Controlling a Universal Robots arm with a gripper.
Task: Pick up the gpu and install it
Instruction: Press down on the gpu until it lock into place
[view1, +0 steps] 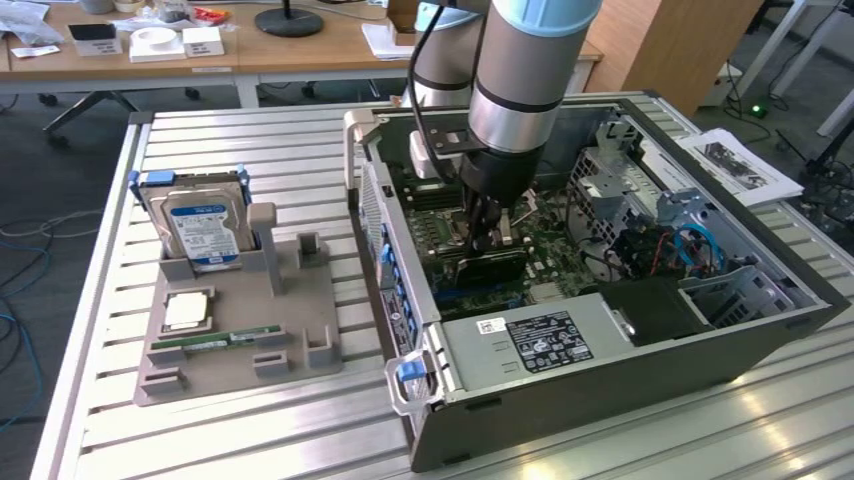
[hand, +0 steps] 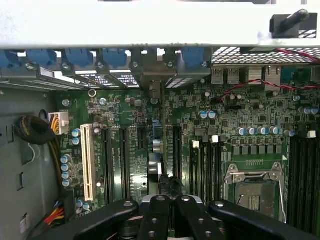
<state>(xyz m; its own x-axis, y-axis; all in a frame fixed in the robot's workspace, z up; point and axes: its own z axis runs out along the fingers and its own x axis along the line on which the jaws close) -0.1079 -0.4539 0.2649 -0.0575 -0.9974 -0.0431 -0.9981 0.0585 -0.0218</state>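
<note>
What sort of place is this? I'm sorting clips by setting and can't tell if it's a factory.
Probably a lab or office workshop, not a factory: a slatted metal workbench holds an open computer case and a parts holder, with wooden desks behind.

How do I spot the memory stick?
At the exterior view's left, beside the open computer case, sits a grey parts tray. The memory stick lies flat beside the square CPU: the tray's only thin green strip.

Dark gpu (view1: 483, 262) upright on edge inside case (view1: 747, 320)
</note>
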